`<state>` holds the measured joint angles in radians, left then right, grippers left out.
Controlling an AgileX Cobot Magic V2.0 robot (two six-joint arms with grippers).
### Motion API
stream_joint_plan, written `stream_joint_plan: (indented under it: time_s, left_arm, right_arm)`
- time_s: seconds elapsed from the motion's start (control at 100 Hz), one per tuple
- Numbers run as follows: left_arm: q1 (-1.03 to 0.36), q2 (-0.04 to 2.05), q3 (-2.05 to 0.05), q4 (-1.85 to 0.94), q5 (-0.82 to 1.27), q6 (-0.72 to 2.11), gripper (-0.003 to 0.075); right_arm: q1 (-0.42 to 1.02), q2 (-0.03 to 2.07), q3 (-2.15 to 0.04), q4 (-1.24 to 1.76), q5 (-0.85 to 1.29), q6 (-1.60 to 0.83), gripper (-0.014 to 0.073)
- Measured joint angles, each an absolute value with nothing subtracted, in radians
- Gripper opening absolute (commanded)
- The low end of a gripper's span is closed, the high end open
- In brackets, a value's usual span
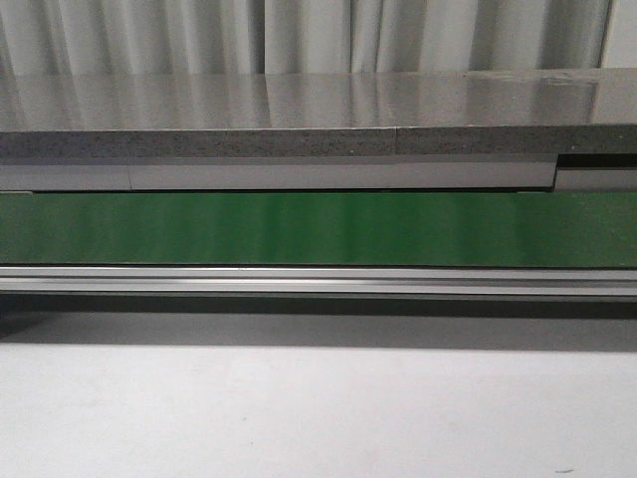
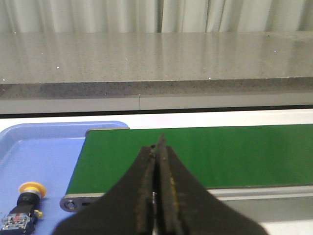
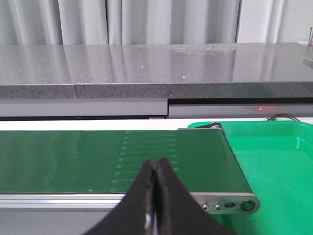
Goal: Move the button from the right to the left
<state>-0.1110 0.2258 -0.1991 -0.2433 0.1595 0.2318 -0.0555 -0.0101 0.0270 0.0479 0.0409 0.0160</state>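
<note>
The button point(image 2: 24, 204), with a round yellow-orange cap on a black body, lies in the blue tray point(image 2: 44, 147) off the left end of the green conveyor belt point(image 2: 195, 154). My left gripper point(image 2: 157, 147) is shut and empty, over the belt's left end, to the right of the button. My right gripper point(image 3: 155, 166) is shut and empty over the near edge of the belt point(image 3: 98, 156) by its right end. Neither gripper nor the button shows in the front view, only the belt point(image 1: 318, 229).
A green tray point(image 3: 279, 161) sits off the belt's right end. The belt's metal rail point(image 1: 318, 281) runs along its near side. A grey stone counter point(image 1: 299, 115) stands behind the belt, with curtains behind it. White table surface point(image 1: 318, 408) lies in front.
</note>
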Motion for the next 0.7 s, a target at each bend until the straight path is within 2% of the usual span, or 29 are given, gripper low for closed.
stream_joint_plan:
  time_s: [0.27,0.48,0.7]
  left_arm:
    - [-0.054,0.109,-0.108,-0.088,0.147,0.055,-0.002]
    - [-0.032,-0.001,-0.025,-0.058,0.147,0.03,-0.002]
    - [-0.032,-0.005,-0.002,-0.058,0.118,0.026,-0.002]
  right_arm:
    - [-0.056,-0.01,0.027,0.048,0.041,0.016,-0.0068]
    - [-0.056,-0.01,0.027,0.048,0.041,0.016,-0.0068]
    - [-0.056,-0.01,0.027,0.048,0.04,0.016,-0.0068]
